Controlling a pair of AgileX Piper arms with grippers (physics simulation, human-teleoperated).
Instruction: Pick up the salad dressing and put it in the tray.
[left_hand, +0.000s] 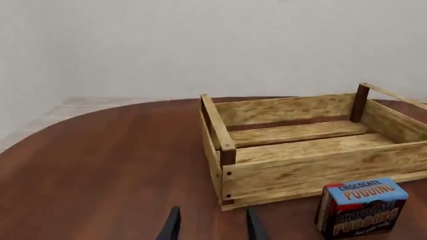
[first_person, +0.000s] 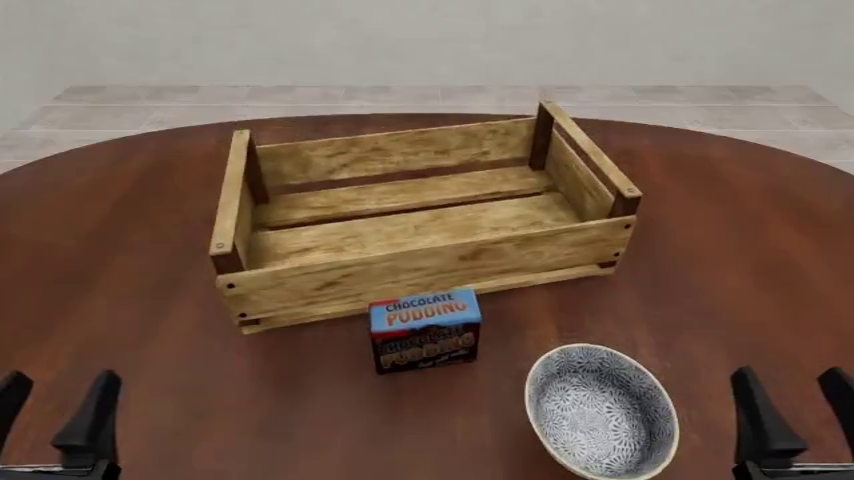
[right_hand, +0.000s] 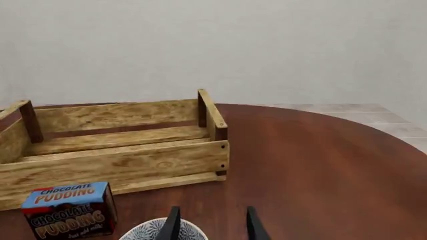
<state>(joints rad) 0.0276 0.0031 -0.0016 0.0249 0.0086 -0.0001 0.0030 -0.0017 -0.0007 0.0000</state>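
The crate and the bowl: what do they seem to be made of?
The crate looks like light unfinished wood: visible grain, separate slats, darker corner posts, small dark dots like nail heads. The bowl looks like glazed ceramic, white with a fine blue pattern, though a render can't confirm that.

One crate (first_person: 400, 275) at the far middle, one pudding box (first_person: 424, 330) just near of it, one bowl (first_person: 601, 412) at near right, two grippers, left (first_person: 51, 412) and right (first_person: 790, 408), seemingly no bottle showing, one table (first_person: 120, 300).
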